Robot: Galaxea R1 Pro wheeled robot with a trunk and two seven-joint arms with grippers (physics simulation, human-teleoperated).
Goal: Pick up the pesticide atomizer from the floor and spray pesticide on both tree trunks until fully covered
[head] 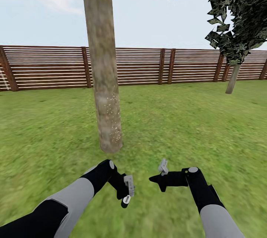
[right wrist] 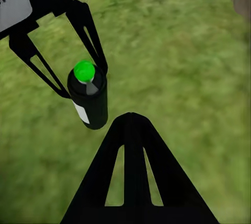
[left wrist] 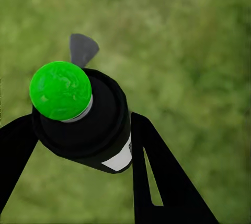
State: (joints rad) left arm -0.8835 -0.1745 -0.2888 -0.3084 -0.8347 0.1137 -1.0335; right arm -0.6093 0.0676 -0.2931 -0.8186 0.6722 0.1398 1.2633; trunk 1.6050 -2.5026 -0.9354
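A: Near-black pesticide atomizer, green-capped: where?
B: Clamped in the left end effector, low over the floor.
A: Target?
B: Tree trunk straight ahead, just left of centre, nearer that arm. Bottle's axis points down at the grass.
A: Right end effector?
B: Fingers together, empty, just beside. Nothing between.
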